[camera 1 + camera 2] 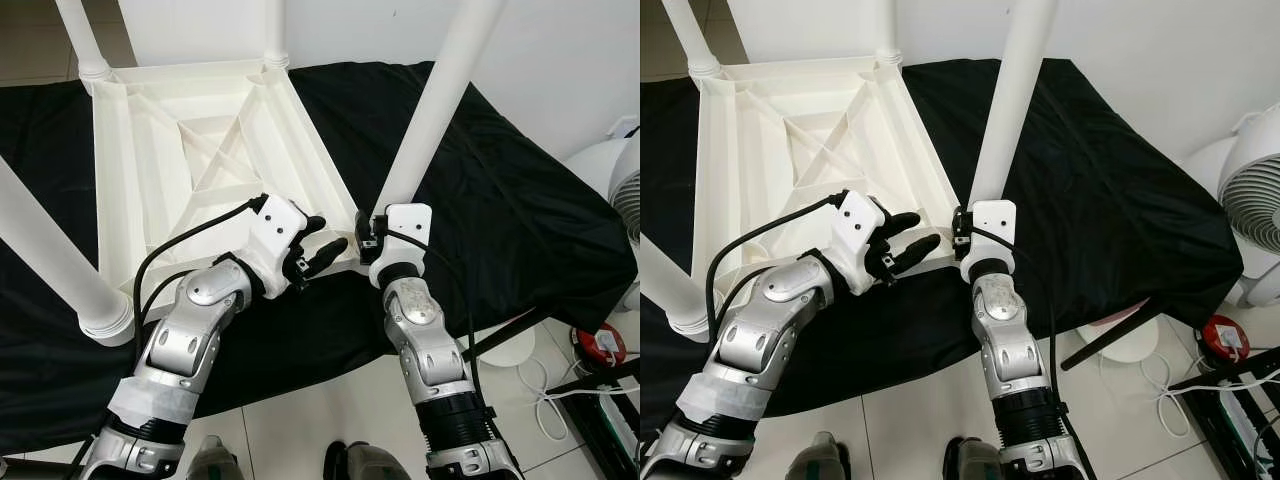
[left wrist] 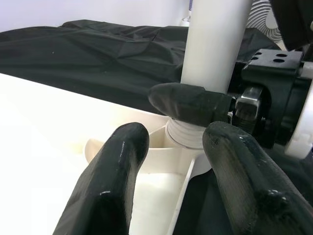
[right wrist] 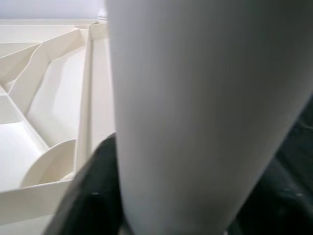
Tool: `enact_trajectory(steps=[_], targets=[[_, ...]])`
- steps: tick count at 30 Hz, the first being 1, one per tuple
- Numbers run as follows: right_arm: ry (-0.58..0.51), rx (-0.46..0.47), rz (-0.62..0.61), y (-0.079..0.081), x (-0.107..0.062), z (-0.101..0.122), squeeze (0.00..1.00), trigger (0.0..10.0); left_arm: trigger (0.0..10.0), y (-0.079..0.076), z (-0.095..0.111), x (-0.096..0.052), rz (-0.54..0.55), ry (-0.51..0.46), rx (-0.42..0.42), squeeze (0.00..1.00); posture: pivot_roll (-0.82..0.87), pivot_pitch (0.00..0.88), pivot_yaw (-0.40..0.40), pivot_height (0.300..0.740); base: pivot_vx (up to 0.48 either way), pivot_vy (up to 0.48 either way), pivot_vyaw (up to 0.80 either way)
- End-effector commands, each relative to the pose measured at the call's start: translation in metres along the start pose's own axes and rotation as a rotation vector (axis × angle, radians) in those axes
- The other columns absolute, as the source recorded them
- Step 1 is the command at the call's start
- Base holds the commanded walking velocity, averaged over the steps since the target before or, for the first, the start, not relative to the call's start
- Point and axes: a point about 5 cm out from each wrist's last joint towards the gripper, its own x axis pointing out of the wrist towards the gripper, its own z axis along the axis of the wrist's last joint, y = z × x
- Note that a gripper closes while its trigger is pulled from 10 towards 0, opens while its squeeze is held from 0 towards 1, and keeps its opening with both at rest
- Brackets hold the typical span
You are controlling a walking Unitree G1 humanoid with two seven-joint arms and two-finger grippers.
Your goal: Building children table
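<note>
A white children's table (image 1: 200,150) lies upside down on a black cloth (image 1: 500,200), its legs pointing up. My right gripper (image 1: 372,235) is shut on the base of the near right leg (image 1: 435,100), where it meets the table's corner. In the right wrist view that leg (image 3: 205,107) stands between the dark fingers (image 3: 93,196). My left gripper (image 1: 325,240) is open just left of that corner, over the table's near rim, holding nothing. In the left wrist view its two fingers (image 2: 112,181) frame the leg's threaded base (image 2: 186,134).
Three other legs stand up: near left (image 1: 60,270), far left (image 1: 80,35) and far middle (image 1: 272,30). A white fan (image 1: 1260,190) is at the right. Cables and a red object (image 1: 600,345) lie on the tiled floor at the right.
</note>
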Motion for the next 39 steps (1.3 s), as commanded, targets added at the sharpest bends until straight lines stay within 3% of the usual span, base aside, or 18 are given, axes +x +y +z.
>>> enact_trajectory(steps=[1,12,13,19,29,39], targets=[[0.029,0.021,-0.047,-0.013,-0.005,-0.009,1.00,10.0,10.0,0.002,0.000,0.000,0.083,-0.008,0.005,0.00,0.04,0.081,-0.112,0.740,0.000,0.000,0.00],[0.020,0.009,0.094,-0.021,-0.003,-0.004,1.00,10.0,10.0,0.004,0.001,-0.008,0.069,-0.002,0.013,0.00,0.04,0.078,-0.105,0.740,0.000,0.000,0.00],[0.036,0.026,0.164,-0.024,-0.004,-0.005,0.00,10.0,10.0,0.003,0.002,-0.010,0.056,-0.003,0.012,0.00,0.05,0.079,-0.101,0.740,0.000,0.000,0.00],[0.034,0.003,0.306,-0.039,-0.001,-0.003,0.00,10.0,10.0,-0.005,0.004,-0.015,-0.008,-0.004,0.007,0.00,0.04,0.080,-0.088,0.740,0.000,0.000,0.00],[0.035,-0.090,0.630,-0.051,0.016,0.007,0.00,10.0,10.0,-0.037,0.002,-0.020,-0.189,-0.002,-0.053,0.00,0.05,0.068,-0.087,0.740,0.000,0.000,0.00],[0.103,-0.134,0.805,-0.049,0.016,-0.001,0.00,10.0,10.0,-0.037,0.003,-0.021,-0.186,0.009,-0.057,0.00,0.06,0.060,-0.089,0.740,0.000,0.000,0.00]])
